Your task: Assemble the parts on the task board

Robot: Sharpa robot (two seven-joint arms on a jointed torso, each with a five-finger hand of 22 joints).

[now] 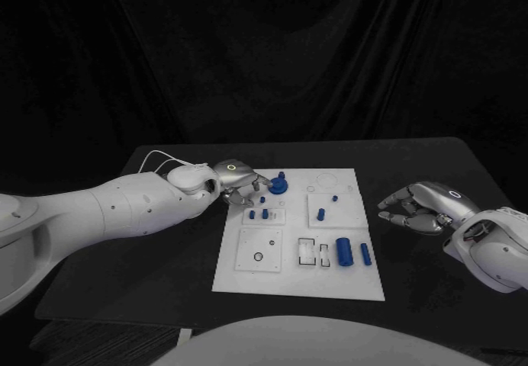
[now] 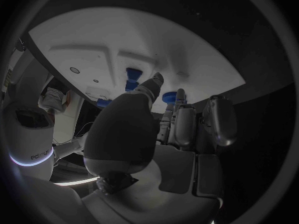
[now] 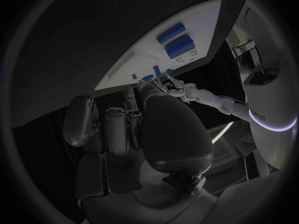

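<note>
The white task board point(image 1: 297, 286) lies mid-table. My left hand point(image 1: 240, 183) reaches over its far left corner and has a fingertip at a round blue part point(image 1: 279, 183) on the board; the left wrist view has this blue part point(image 2: 167, 97) by a fingertip. Small blue pegs point(image 1: 259, 214) stand just in front of that hand, and two more point(image 1: 320, 213) sit in the middle panel. A thick blue cylinder point(image 1: 344, 251) and a thinner one point(image 1: 365, 255) lie near the board's right edge. My right hand point(image 1: 423, 207) hovers off that edge, fingers loosely bent, holding nothing.
White block-shaped slots point(image 1: 306, 252) and a ring hole point(image 1: 259, 257) mark the board's near panels. The black table point(image 1: 440, 160) has bare room behind and to the right of the board. The two cylinders point(image 3: 177, 42) lie beyond my right hand's fingers.
</note>
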